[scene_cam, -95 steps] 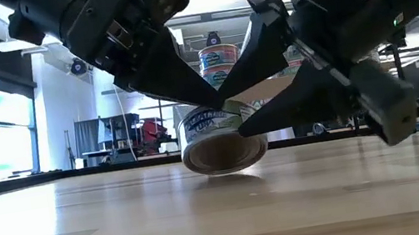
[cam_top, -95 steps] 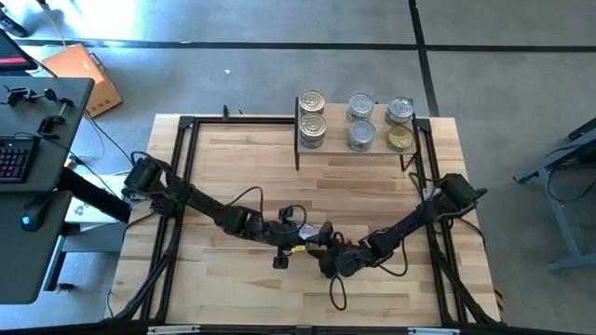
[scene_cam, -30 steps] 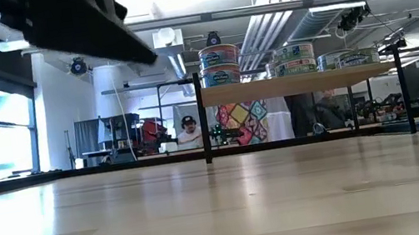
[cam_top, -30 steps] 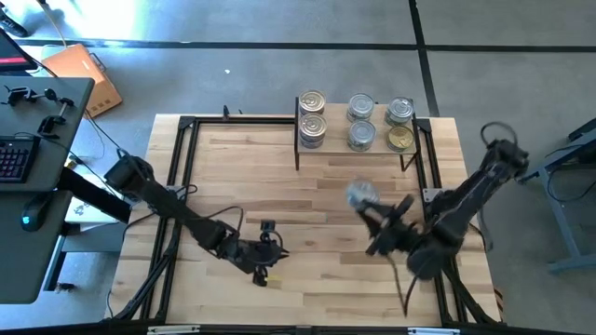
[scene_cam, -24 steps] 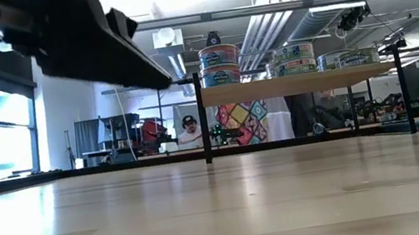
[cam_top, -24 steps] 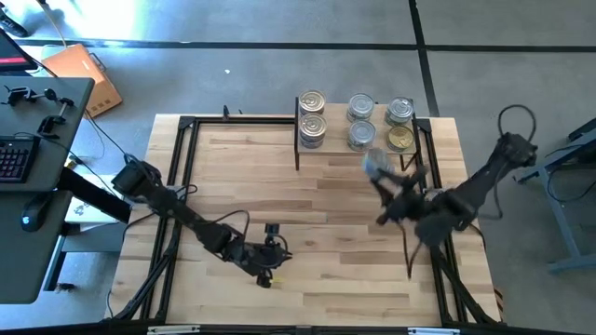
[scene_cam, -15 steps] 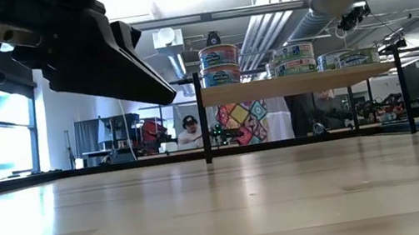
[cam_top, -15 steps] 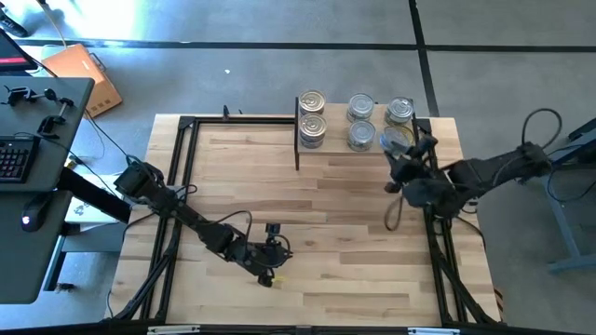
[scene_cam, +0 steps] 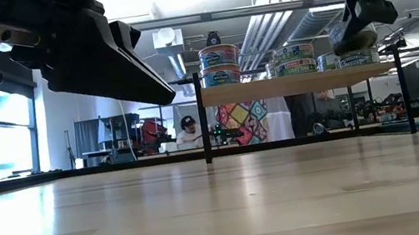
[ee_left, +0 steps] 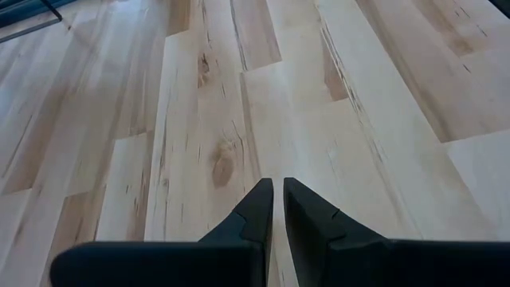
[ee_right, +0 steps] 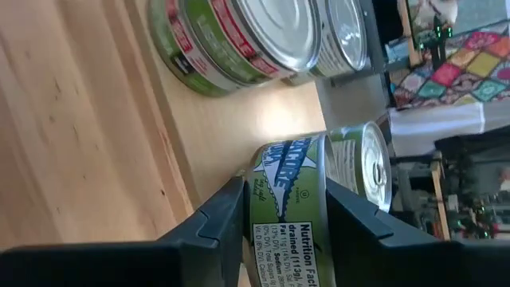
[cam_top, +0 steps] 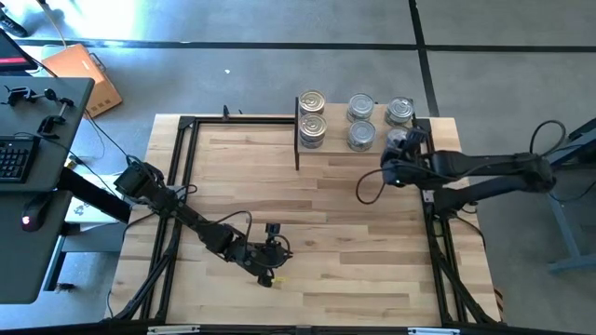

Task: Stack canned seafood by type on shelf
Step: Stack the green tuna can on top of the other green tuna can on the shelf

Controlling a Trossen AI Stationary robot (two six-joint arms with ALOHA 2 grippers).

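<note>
The shelf [cam_top: 333,130] stands at the table's far edge and bears several tins. Two are stacked at its left [scene_cam: 220,65], more stand in the middle [cam_top: 361,136] and at its right [cam_top: 399,111]. My right gripper [ee_right: 287,219] is shut on a green-labelled tin [scene_cam: 354,34] at the shelf's near right corner [cam_top: 399,141], just above a tin standing there [scene_cam: 356,57]. My left gripper [ee_left: 276,190] is shut on nothing and hovers over the table's near middle [cam_top: 272,249]. My right gripper pinches the tin between its two fingers [ee_right: 227,215], one on each side of the tin. The tin's printed label [ee_right: 287,191] faces the wrist camera. The fingers come slanting from the table's near right side. The tin is lifted clear, slightly tilted, above the shelf.
Black frame rails [cam_top: 186,186] run along the table's edges. Bare tabletop [cam_top: 326,205] lies between the shelf and my left arm. A desk with a keyboard [cam_top: 28,149] stands beyond the left edge. A person [scene_cam: 188,125] shows in the room behind.
My right gripper has carried the tin from over the table's right middle toward the far right, up to the shelf's near right corner. It then sank toward the tins there while its arm stretched out. My left arm has shifted only slightly.
</note>
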